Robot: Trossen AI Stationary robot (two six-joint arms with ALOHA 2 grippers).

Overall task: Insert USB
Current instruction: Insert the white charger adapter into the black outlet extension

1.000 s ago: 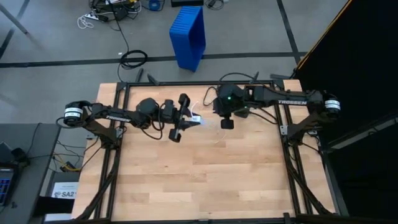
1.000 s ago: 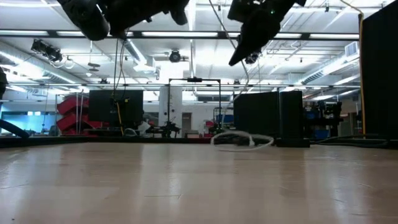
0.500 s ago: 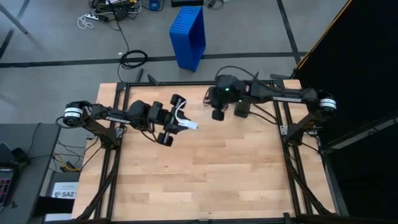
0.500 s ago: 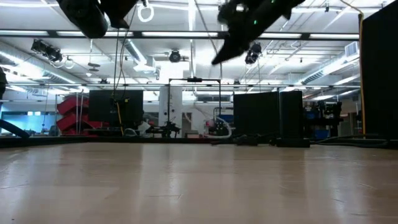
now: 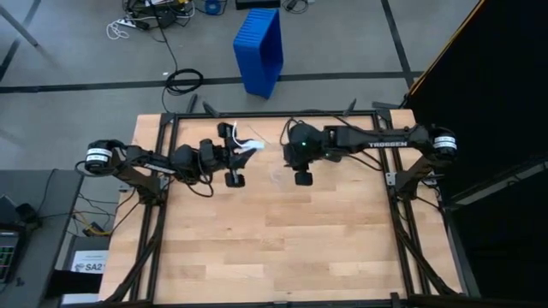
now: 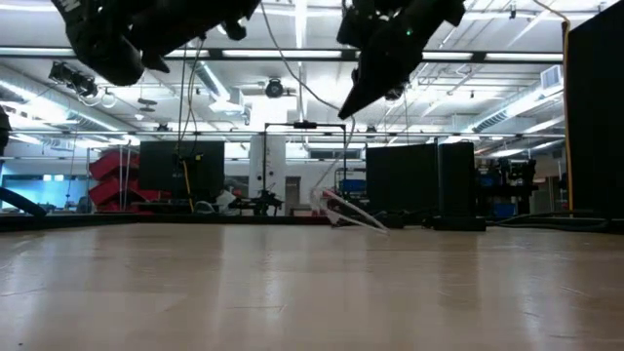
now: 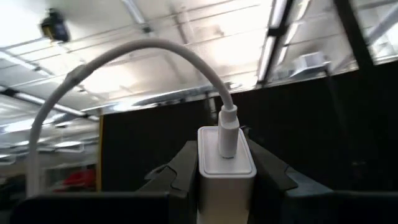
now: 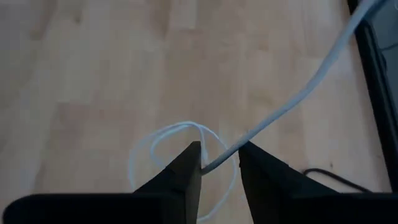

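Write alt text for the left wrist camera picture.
The left gripper holds a white charger block between its dark fingers, with the white USB cable plugged into its face and arching away. Ceiling lights and dark panels lie behind.

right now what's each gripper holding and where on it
The left gripper clamps a white charger block by its two sides, cable plugged in. The right gripper has the white cable between its fingers; it isn't gripping it.
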